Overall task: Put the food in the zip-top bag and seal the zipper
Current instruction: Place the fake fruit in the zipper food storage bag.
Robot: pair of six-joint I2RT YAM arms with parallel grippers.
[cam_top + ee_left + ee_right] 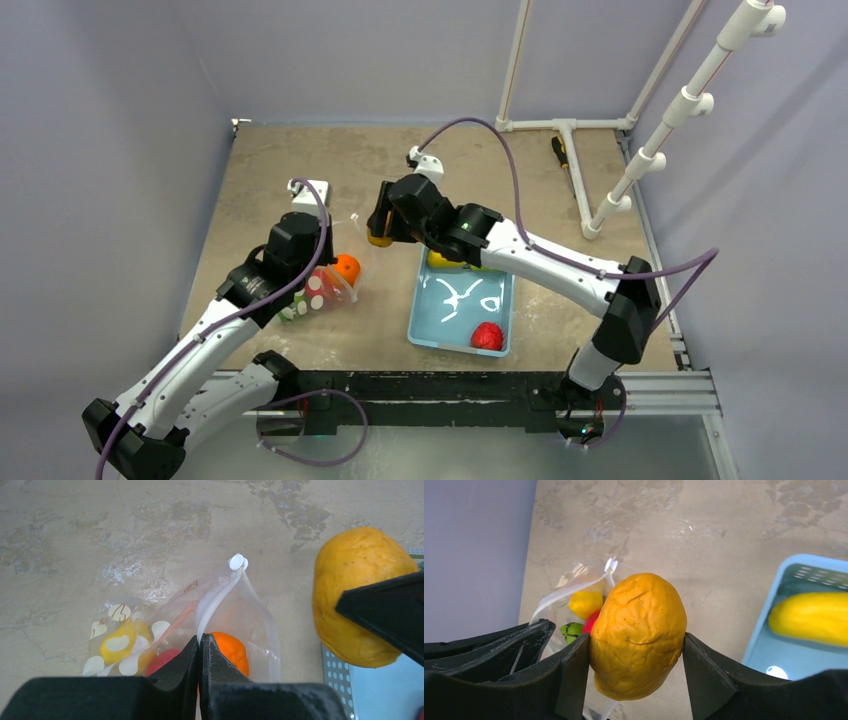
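My right gripper is shut on a wrinkled orange-yellow fruit, held above the table just right of the zip-top bag; the same fruit shows in the top view and the left wrist view. My left gripper is shut on the bag's whitish zipper strip and holds the mouth up. Inside the bag lie an orange fruit, a yellow one, a red one and a green one. The bag's white slider sits at the far end.
A light-blue basket stands right of the bag with a red fruit and a yellow fruit in it. A white pipe frame and a screwdriver are at the back right. A grey wall lies left.
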